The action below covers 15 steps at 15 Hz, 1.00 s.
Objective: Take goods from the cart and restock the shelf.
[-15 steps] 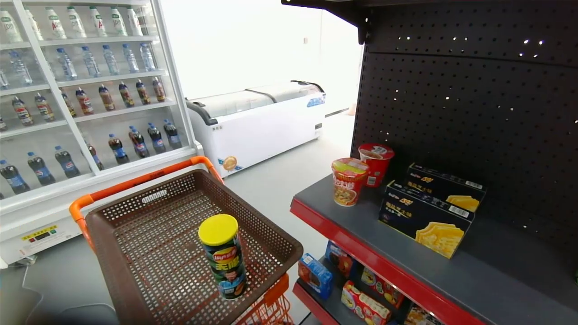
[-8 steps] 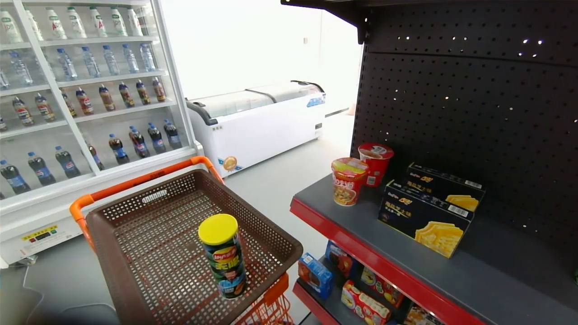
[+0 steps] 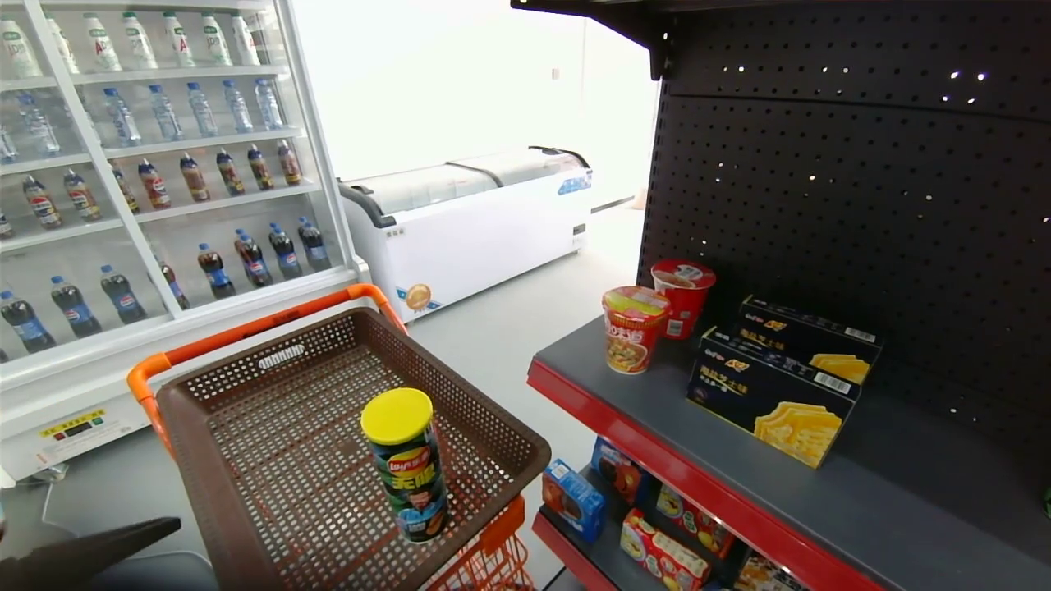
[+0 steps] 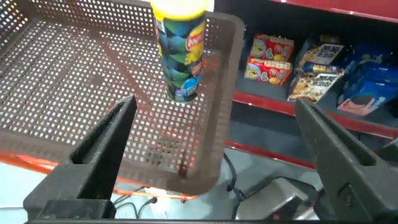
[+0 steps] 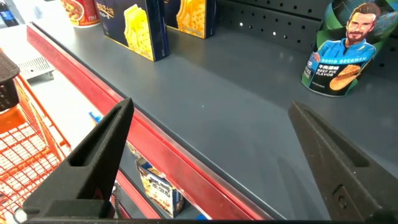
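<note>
Pick stage. Left gripper [image 4: 214,104], jaws apart, faces the chip can [image 3: 406,468] standing lower centre in the cart basket [image 3: 271,361]; next, probably straddle and close. Right gripper [image 5: 211,106], likewise spread, hangs over the shelf [image 5: 205,93].

Off to the left stands a glass-door drinks cooler [image 3: 164,164], racked with bottles of water, cola and white drinks. A white chest freezer [image 3: 468,222] with curved sliding lids sits just beside it. Nearer, ahead of and below the jaws of the left gripper, red-and-yellow snack boxes [image 4: 270,59] and blue packs [image 4: 367,87] lie in a row. Ahead of the right gripper [image 5: 211,106], off toward one jaw, two dark cracker boxes [image 5: 140,31] stand side by side, with a red noodle cup [image 5: 78,9] beyond them.
</note>
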Available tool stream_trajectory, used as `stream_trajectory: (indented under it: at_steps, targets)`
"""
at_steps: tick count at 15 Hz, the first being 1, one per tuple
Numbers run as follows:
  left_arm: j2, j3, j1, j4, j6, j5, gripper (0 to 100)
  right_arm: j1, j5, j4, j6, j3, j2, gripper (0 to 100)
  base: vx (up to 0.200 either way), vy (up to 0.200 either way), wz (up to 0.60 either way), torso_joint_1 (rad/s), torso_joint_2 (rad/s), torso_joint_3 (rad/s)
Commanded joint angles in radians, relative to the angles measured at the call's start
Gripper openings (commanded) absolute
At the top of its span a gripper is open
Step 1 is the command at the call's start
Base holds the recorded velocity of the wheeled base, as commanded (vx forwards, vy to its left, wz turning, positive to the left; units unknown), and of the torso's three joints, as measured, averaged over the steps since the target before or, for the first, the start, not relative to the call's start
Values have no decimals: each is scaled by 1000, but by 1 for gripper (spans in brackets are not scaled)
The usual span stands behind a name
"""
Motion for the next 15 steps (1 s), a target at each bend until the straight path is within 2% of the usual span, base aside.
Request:
stream_trajectory:
  at_steps: [1,3,5,9,12,13,14,15]
  targets:
    - [254,-29,2,-111,-2,0,100,0,0,0,0,0,1,100,0,0,0,0,0,0]
    - [326,-32,-1,-130,1,-1,100,0,0,0,0,0,1,100,0,0,0,0,0,0]
    - [464,-49,-3,-189,6,-4,100,0,0,0,0,0,1,100,0,0,0,0,0,0]
    - [609,-15,-38,-426,9,-3,100,0,0,0,0,0,1,100,0,0,0,0,0,0]
    - [684,51,-38,-608,9,2,100,0,0,0,0,0,1,100,0,0,0,0,0,0]
    - [696,65,-38,-639,9,2,100,0,0,0,0,0,1,100,0,0,0,0,0,0]
    - [731,93,-39,-722,3,0,100,0,0,0,0,0,1,100,0,0,0,0,0,0]
    - [753,100,-43,-754,1,0,100,0,0,0,0,0,1,100,0,0,0,0,0,0]
